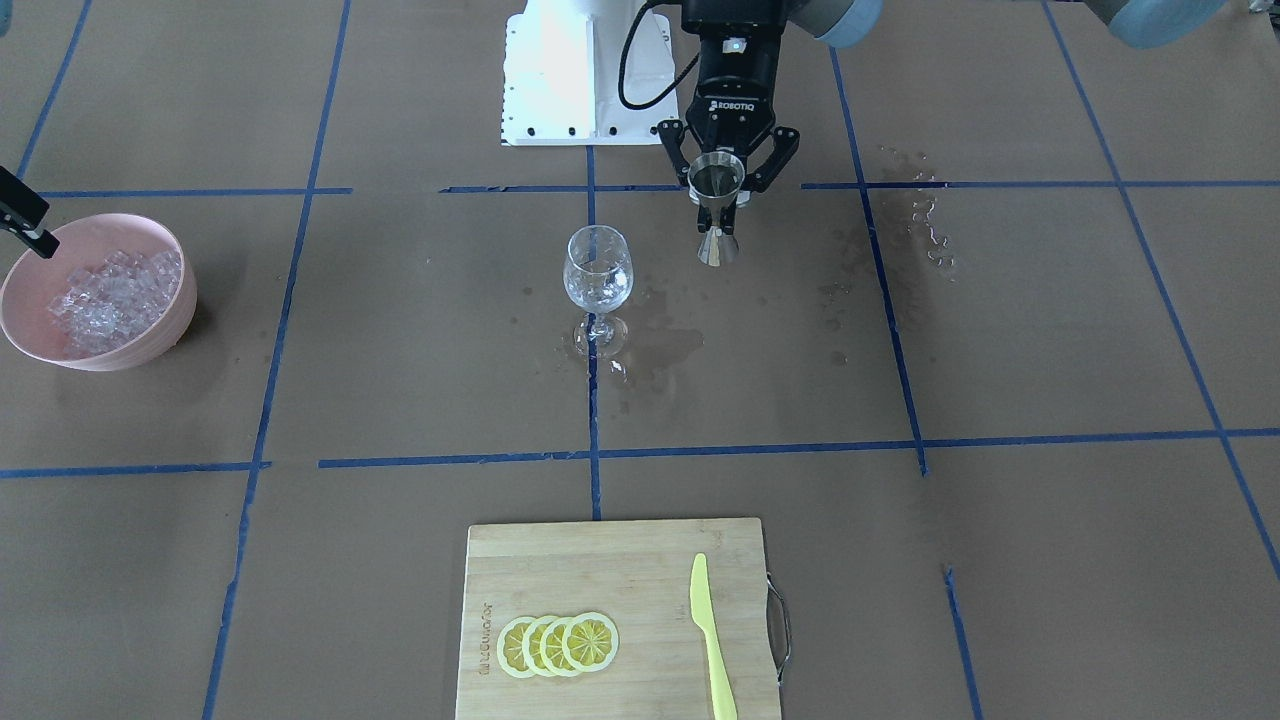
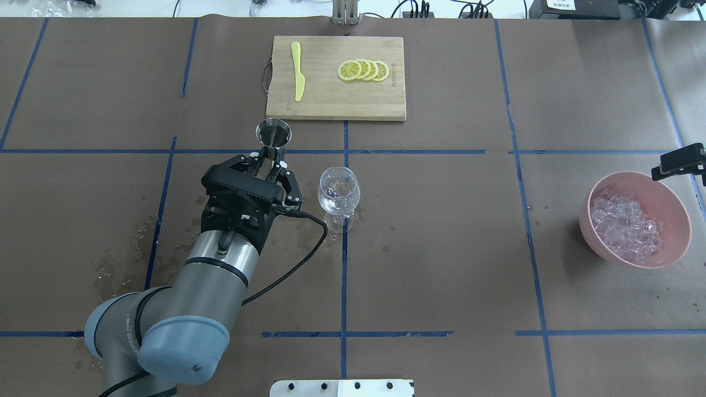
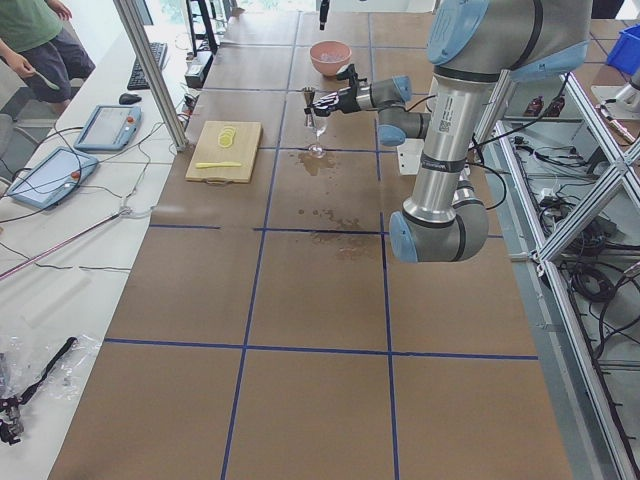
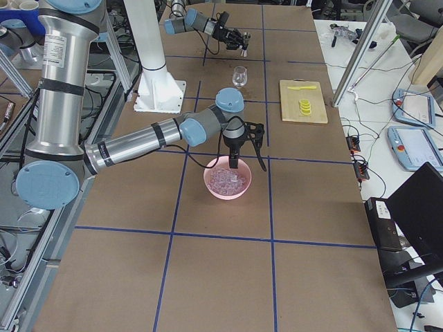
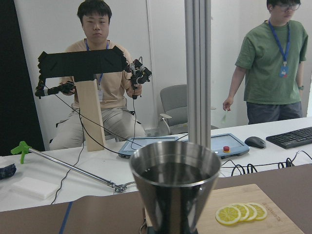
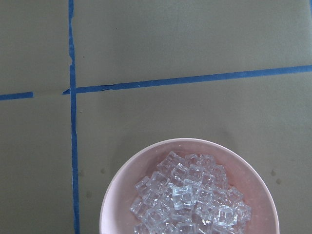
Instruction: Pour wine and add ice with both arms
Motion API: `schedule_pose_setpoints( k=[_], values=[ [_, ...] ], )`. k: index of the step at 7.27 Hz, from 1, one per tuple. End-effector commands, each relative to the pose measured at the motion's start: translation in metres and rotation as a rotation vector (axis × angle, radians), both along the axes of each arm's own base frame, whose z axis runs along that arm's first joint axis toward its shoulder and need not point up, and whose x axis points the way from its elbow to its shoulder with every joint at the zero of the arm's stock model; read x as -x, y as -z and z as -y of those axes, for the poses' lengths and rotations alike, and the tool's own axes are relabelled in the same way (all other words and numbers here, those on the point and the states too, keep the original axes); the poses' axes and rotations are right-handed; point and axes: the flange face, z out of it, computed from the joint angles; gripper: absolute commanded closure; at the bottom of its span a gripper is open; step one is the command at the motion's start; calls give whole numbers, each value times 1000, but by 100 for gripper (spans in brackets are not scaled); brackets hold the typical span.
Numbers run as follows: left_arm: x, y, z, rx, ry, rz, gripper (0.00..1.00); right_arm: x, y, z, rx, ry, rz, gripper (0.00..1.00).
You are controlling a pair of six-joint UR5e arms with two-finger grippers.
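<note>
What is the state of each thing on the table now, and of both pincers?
Jigger: upright, lifted, liquid inside.
Left pincer: shut on the jigger.
Wine glass: upright, free of both pincers.
Bowl: upright.
Ice: heaped in the bowl.
Right pincer: open, above the bowl.

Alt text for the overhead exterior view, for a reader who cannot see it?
The left gripper holds a steel jigger upright, just left of a wine glass standing near the centre. At far right, part of the right gripper shows by a pink bowl of ice; a cutting board with lemon slices and a yellow knife lies beyond.
</note>
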Motion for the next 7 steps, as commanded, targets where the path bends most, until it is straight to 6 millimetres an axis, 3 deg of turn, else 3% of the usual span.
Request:
schedule_pose_setpoints(
  k=[1,4,7],
  values=[
    [-15,0,-1,-37,-15,119,100,3,-2,-5,9,-3,4,0],
    [-10,8,0,-166,40,432,100,12,1,-5,7,-14,8,0],
    [-22,2,-8,-206,38,565,100,12,4,-4,3,-15,11,0]
  ],
)
